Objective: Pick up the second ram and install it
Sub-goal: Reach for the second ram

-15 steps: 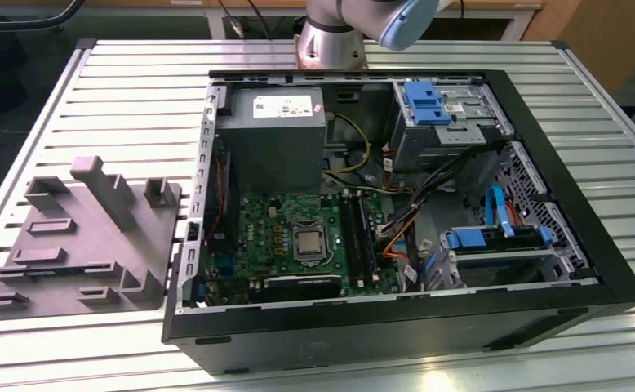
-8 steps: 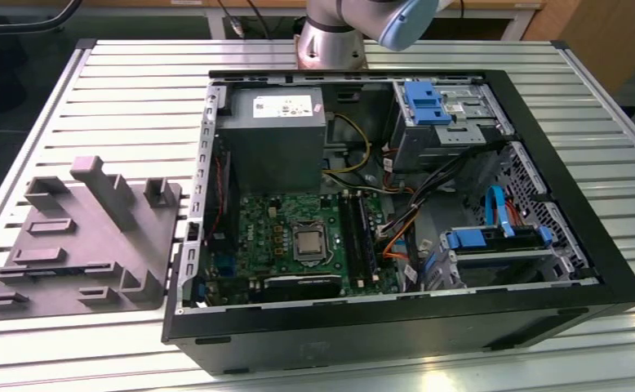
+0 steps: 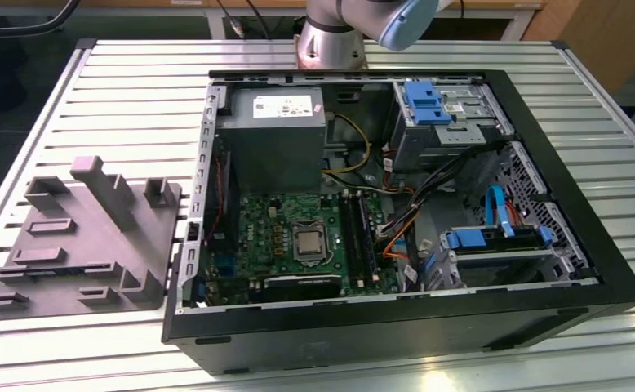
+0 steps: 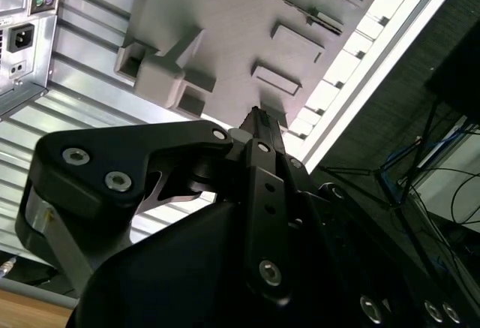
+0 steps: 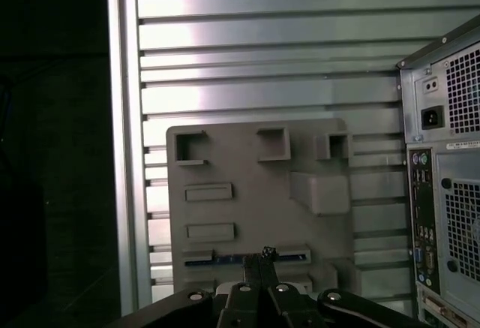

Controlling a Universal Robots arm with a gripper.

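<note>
Closed hand (image 5: 262, 255) over second ram (image 5: 216, 258), perhaps edge-up, lengthwise in tray (image 5: 247, 159)

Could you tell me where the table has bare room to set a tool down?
Bare slats lie on the ridged metal table between the grey plastic tray with upright blocks and the table's far edge. The open black computer case is crowded inside.

Grey tray (image 3: 89, 245) beside open computer case (image 3: 405, 331)
</note>
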